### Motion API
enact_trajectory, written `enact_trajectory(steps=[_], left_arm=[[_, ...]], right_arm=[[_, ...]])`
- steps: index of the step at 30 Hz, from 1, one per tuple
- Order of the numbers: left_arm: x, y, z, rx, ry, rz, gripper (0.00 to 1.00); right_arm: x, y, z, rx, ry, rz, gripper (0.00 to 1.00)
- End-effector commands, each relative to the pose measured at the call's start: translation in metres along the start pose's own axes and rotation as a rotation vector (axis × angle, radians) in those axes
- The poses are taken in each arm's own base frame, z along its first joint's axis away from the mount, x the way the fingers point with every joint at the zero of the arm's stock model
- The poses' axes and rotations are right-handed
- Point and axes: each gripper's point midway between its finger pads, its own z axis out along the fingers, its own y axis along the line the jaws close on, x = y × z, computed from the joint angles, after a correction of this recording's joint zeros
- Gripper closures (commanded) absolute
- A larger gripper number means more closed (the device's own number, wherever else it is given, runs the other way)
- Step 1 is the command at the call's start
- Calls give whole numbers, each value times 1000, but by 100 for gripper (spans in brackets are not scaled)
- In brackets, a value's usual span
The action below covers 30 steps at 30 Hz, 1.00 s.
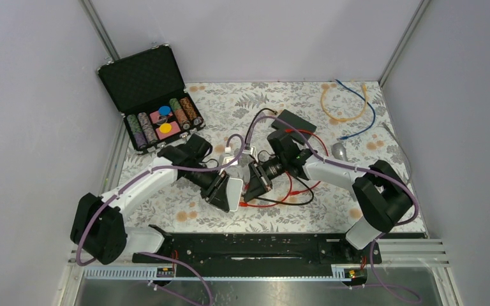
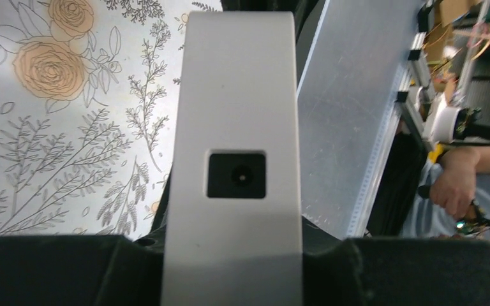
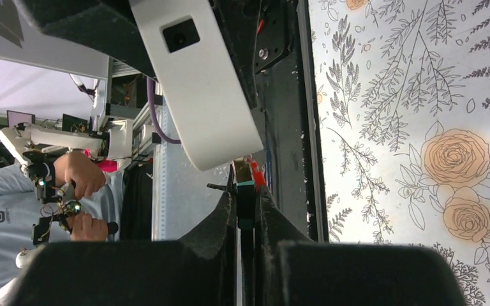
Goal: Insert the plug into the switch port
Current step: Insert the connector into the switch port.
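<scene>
Pinching the plug (image 3: 249,172) in our right gripper (image 3: 245,199), left gripper (image 2: 230,258) clamping the switch (image 2: 233,95), we risk missing its offset port (image 2: 236,174).

The switch (image 1: 235,193) and loose cables (image 1: 308,187) crowd the table (image 1: 332,213) centre; a chip case (image 1: 143,76) blocks the far-left corner.

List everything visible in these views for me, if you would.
switch: one, white, held in the left gripper
port: one, black, in the switch's face
plug: one, red-wired, in the right gripper, near the switch's end
case: one, black, open, far left
poker chips: several stacks, mixed colours, inside the case
box: one, black, far centre
cables: two, orange and blue, far right
table: one, floral cover
operator: one, light-blue shirt, beyond the table
left gripper: one, black, shut on the switch
right gripper: one, black, shut on the plug
</scene>
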Motion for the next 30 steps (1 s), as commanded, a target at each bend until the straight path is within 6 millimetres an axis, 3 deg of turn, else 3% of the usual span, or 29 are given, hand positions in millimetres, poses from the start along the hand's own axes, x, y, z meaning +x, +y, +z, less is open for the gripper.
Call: enact_trajectory(steps=[1, 7, 16, 24, 30], left_arm=[[-79, -83, 11, 428, -254, 479, 100], [-76, -101, -1, 467, -269, 560, 100], [-80, -104, -3, 488, -259, 584, 100], [-89, -90, 0, 384, -271, 543, 100], [-94, -87, 0, 364, -288, 534, 100]], right_arm=[[-112, 59, 19, -56, -308, -527, 100], [-100, 74, 20, -192, -239, -572, 100], [-97, 81, 19, -248, -247, -574, 100], [-106, 54, 19, -18, -247, -505, 100], [-107, 47, 21, -2, -256, -468, 100]])
